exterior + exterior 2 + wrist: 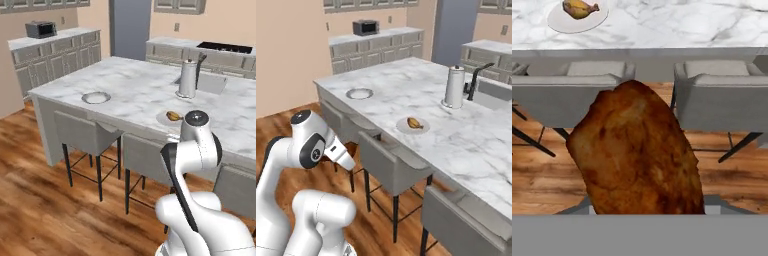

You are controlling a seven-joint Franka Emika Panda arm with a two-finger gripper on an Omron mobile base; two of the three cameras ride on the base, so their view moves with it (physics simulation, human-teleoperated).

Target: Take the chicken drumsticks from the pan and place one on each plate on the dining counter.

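Held drumstick [637,150] hides the gripper clamped on it; another lies on a plate [559,21].

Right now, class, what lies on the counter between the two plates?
Nothing: in the right base view, bare marble runs from the empty plate to the plate with a drumstick on the dining counter.

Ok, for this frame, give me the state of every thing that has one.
Held drumstick: close before the hand camera, gripper shut on it.
Near plate: holds one drumstick.
Far plate: empty.
Paper towel roll: upright by the sink.
Chairs: tucked under the dining counter.
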